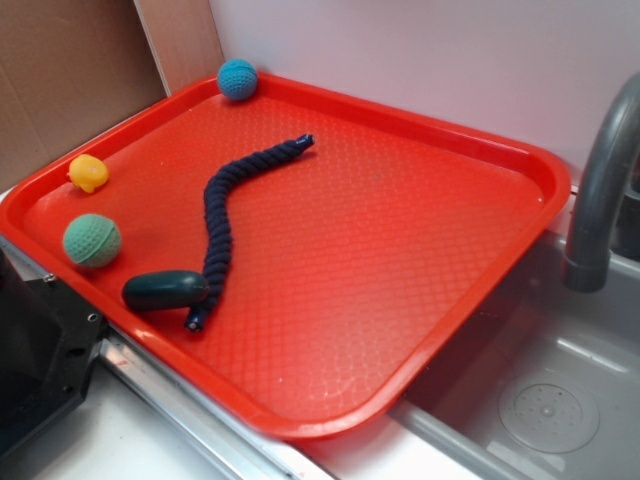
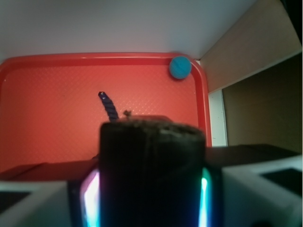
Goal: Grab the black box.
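The end effector (image 2: 151,189) is clamped on the black box (image 2: 152,165), which fills the wrist view between glowing pads, high above the red tray (image 1: 400,330). Judged best: keep the squeeze steady and avoid tilting. The tray (bridging a steel sink (image 1: 560,400)) carries a blue rope (image 1: 225,220), green ball (image 1: 92,240), teal capsule (image 1: 165,290)

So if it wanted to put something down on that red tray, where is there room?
The whole right half of the red plastic tray is bare, from the dark blue braided rope across to the rim beside the grey faucet. The left edge is crowded: yellow toy, green knitted ball, dark teal capsule. A blue ball fills the far corner.
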`<state>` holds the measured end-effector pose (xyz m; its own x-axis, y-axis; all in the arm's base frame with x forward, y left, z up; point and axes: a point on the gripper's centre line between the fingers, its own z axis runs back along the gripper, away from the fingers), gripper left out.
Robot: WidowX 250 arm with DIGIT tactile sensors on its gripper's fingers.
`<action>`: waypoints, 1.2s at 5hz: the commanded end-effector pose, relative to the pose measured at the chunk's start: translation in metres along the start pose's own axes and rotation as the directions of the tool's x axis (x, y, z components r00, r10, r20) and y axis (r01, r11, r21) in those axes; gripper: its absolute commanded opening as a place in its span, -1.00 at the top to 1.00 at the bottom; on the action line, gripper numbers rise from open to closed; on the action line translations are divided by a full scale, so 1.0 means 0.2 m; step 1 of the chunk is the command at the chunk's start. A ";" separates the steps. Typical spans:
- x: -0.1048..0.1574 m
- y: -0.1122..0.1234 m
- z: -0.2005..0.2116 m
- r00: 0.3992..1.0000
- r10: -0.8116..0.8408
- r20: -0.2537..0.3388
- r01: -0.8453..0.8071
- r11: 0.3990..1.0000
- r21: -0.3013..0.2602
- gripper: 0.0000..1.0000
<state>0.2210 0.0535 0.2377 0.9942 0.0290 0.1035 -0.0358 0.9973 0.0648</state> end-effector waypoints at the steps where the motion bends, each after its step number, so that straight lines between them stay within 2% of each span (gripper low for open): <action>1: 0.01 -0.11 -0.02 0.994 -0.073 -0.086 0.065 0.994 -0.086 1.00; 2: 0.03 -0.20 -0.08 0.989 -0.110 -0.102 0.104 0.993 -0.062 1.00; 4: 0.04 -0.28 -0.19 0.988 -0.147 -0.053 0.149 0.989 0.021 1.00; 5: 0.03 -0.31 -0.18 0.987 -0.161 -0.028 0.161 0.987 0.016 1.00; 6: 0.04 -0.32 -0.20 0.986 -0.163 -0.041 0.163 0.987 -0.003 1.00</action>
